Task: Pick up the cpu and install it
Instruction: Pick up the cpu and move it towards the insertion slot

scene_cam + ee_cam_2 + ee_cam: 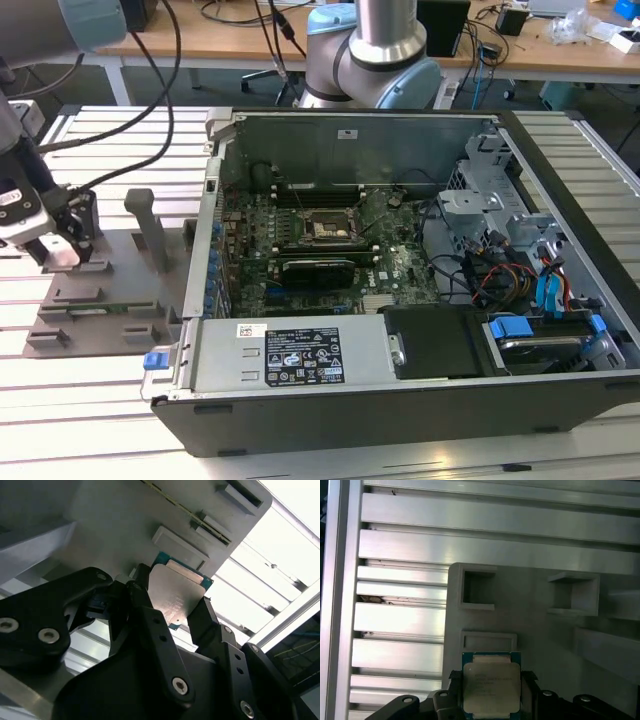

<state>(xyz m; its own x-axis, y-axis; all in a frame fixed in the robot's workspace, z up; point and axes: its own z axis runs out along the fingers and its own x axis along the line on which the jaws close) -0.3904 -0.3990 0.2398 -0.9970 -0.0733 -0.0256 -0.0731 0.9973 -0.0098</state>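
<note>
Table (400,620): ribbed aluminium slats.
Tray (530,610): grey plastic, square pockets.
Gripper (172,598): black fingers (145,611) clamp cpu (177,586) edges.
Cpu: flat silver square.

Behind the computer case (350,135), the arm (385,30) is a silver tube with pale-blue joint caps (328,22). The gripper (172,600) has angular black fingers (150,625) with round silver screws (180,685).

Open computer case (400,415) on slatted table (80,440); grey fixture tray (115,265) beside it.
</note>
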